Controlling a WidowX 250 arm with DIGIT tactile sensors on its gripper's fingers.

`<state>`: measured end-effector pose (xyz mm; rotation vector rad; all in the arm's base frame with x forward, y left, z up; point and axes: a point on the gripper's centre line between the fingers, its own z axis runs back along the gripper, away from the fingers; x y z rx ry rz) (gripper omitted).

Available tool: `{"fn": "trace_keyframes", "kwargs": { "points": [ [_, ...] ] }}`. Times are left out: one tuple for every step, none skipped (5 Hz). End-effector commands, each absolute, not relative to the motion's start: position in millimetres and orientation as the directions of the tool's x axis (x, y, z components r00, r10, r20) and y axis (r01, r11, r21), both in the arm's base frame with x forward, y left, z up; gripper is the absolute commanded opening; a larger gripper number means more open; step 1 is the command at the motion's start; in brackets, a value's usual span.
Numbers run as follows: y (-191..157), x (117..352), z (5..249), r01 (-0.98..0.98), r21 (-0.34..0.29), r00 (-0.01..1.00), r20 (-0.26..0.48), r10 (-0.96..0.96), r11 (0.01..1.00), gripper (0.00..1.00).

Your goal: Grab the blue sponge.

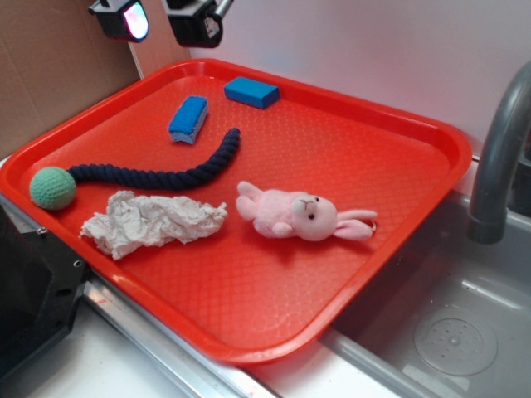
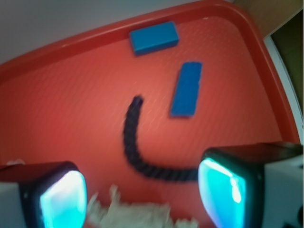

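The blue sponge (image 1: pixel 188 118), oblong with a bright blue top over a white layer, lies in the far part of the red tray (image 1: pixel 249 332). In the wrist view the sponge (image 2: pixel 186 89) lies ahead and to the right. My gripper (image 1: pixel 162 21) hangs high above the tray's far left corner, well apart from the sponge. It is open and empty; in the wrist view the gripper (image 2: pixel 142 194) has its pads (image 2: pixel 64 199) spread wide.
A flat blue block (image 1: pixel 251 91) (image 2: pixel 154 37) lies beyond the sponge. A dark rope (image 1: pixel 166 170) (image 2: pixel 137 147) ends in a green ball (image 1: pixel 53 187). Crumpled paper (image 1: pixel 153 220) and a pink plush bunny (image 1: pixel 300 215) lie nearer. A sink (image 1: pixel 456 332) with a faucet (image 1: pixel 498 149) is at the right.
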<state>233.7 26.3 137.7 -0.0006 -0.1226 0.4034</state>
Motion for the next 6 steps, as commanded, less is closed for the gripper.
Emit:
{"fn": "trace_keyframes", "kwargs": {
  "points": [
    [75,264,94,-0.530,0.008,0.839,0.149,0.523,0.848,1.00],
    [76,272,65,-0.555,0.047,0.830,0.102,0.549,0.830,1.00],
    [77,275,41,-0.565,0.070,0.824,0.090,0.559,0.822,1.00],
    [85,274,28,-0.565,0.110,0.825,0.067,0.561,0.818,0.84],
    [94,269,25,-0.567,0.122,0.823,0.044,0.566,0.814,0.00],
    [95,265,51,-0.496,0.102,0.868,0.026,0.497,0.862,0.00]
  ]
}}
